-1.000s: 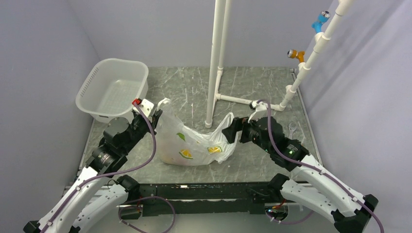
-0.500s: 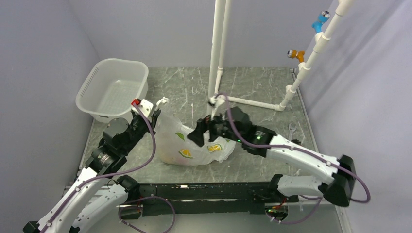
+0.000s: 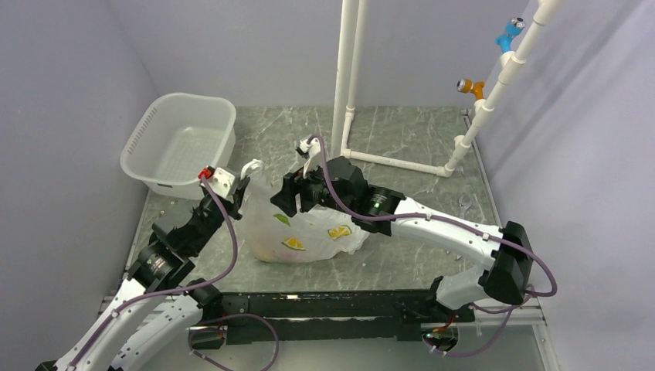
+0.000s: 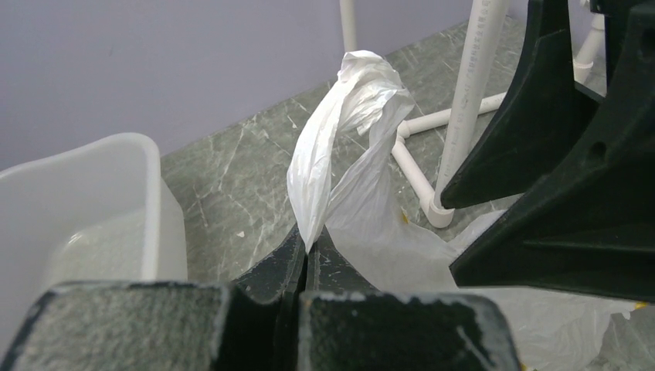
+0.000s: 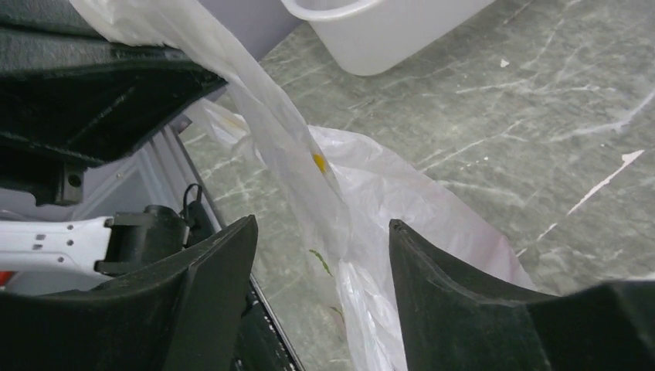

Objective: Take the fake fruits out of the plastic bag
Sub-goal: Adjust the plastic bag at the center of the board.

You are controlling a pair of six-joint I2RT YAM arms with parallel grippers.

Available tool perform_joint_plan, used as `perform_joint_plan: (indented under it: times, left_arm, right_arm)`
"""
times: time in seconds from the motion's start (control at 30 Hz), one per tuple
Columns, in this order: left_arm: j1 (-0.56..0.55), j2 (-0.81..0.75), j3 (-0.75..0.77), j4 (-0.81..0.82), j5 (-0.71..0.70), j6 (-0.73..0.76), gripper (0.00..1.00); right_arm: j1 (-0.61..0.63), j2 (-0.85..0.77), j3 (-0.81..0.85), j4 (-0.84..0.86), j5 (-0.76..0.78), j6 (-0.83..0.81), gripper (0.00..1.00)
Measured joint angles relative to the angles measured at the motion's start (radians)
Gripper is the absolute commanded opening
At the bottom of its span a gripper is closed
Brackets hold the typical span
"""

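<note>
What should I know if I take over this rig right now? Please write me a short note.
Left gripper: shut on one handle of the bag, holding that side up.
Right gripper: open, at the bag's mouth, with film running between its jaws but not clamped.
Fruits: none seen outside the bag; inside, they cannot be made out clearly.
Tub: far left of the table.
Done: one side of the bag is lifted.
Left: open the bag and take out every fruit.

Pipe post [image 3: 345, 77] close behind plastic bag [image 3: 309, 243]
</note>
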Motion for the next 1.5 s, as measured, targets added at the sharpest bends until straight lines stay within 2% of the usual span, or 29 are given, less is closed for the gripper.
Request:
perform_joint_plan:
  times: [0.07,0.17,0.33,0.37,0.5,0.57,0.67,0.8,0.9,0.93,1.03,1.23,1.27,1.37,1.5]
  left_arm:
    - [0.000,-0.010,-0.006,0.002,-0.002,0.003,0.00]
    - [-0.003,-0.035,-0.019,0.003,-0.011,0.004,0.00]
    - [-0.005,-0.056,-0.026,0.008,-0.019,0.004,0.00]
    - [-0.005,-0.056,-0.026,0.008,-0.020,0.004,0.00]
    - [-0.006,-0.053,-0.026,0.008,-0.020,0.004,0.00]
    - [-0.006,-0.051,-0.026,0.008,-0.020,0.005,0.08]
    - [-0.006,-0.051,-0.026,0.008,-0.021,0.010,0.32]
    - [-0.006,-0.052,-0.026,0.008,-0.024,0.019,0.71]
    - [-0.006,-0.052,-0.025,0.005,-0.027,0.019,0.94]
    - [-0.006,-0.051,-0.025,0.000,-0.033,0.011,0.99]
    - [-0.008,-0.047,-0.002,-0.071,-0.067,-0.054,0.99]
    - [-0.008,-0.050,0.126,-0.342,-0.061,-0.305,0.99]
    - [-0.008,-0.071,0.131,-0.376,-0.047,-0.348,0.99]
    - [-0.008,-0.116,0.136,-0.462,-0.019,-0.453,0.99]
    - [-0.008,-0.158,0.129,-0.575,-0.003,-0.639,1.00]
  right_arm:
    - [0.002,0.011,0.013,0.004,0.000,-0.003,0.53]
    - [0.000,0.015,0.017,0.020,-0.014,-0.002,0.52]
    - [-0.004,0.050,0.034,0.045,-0.114,-0.023,0.44]
    - [-0.004,0.063,0.039,0.045,-0.131,-0.027,0.41]
    - [0.000,0.101,0.038,0.040,-0.200,-0.045,0.19]
    - [0.005,0.100,0.026,0.039,-0.217,-0.049,0.14]
    - [0.011,0.090,-0.008,0.045,-0.238,-0.048,0.11]
    - [0.024,0.075,-0.074,0.063,-0.266,-0.033,0.25]
    - [0.040,0.075,-0.120,0.081,-0.283,-0.013,0.35]
    - [0.043,0.076,-0.135,0.090,-0.289,-0.005,0.37]
    - [0.051,0.083,-0.174,0.118,-0.292,0.017,0.41]
    - [0.053,0.097,-0.210,0.150,-0.288,0.033,0.46]
    - [0.053,0.095,-0.211,0.150,-0.287,0.032,0.49]
    - [0.053,0.068,-0.211,0.114,-0.267,0.017,0.65]
    - [0.050,-0.027,-0.198,0.002,-0.191,-0.053,0.75]
